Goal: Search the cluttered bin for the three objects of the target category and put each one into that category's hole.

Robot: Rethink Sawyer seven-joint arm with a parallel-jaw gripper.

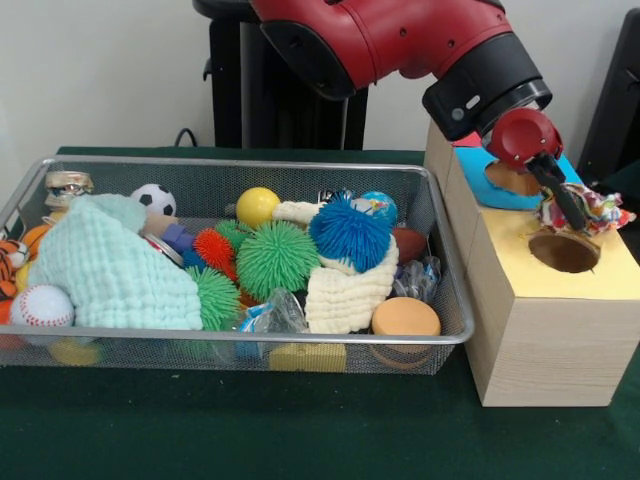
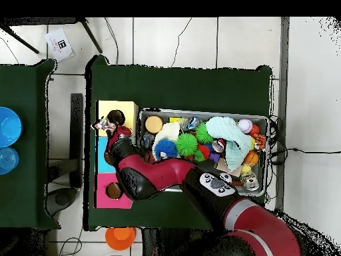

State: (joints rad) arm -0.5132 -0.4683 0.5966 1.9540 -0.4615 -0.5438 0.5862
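Bin [image 1: 440, 335] count: 5 spiky balls [image 1: 276, 256], 2 cloths [image 1: 110, 268], 1 baseball [image 1: 42, 305], 1 football [image 1: 153, 198], 1 yellow ball [image 1: 257, 205].

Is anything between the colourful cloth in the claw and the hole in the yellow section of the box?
Nothing visible: the patterned cloth hangs from the claw just above the open hole.

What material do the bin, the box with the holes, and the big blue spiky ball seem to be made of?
The bin looks like silver wire mesh with a shiny metal rim. The box seems pale unfinished wood, with visible grain; its top carries matte coloured panels, probably paper. The blue spiky ball appears to be soft rubber, judging by its many thin flexible spikes.
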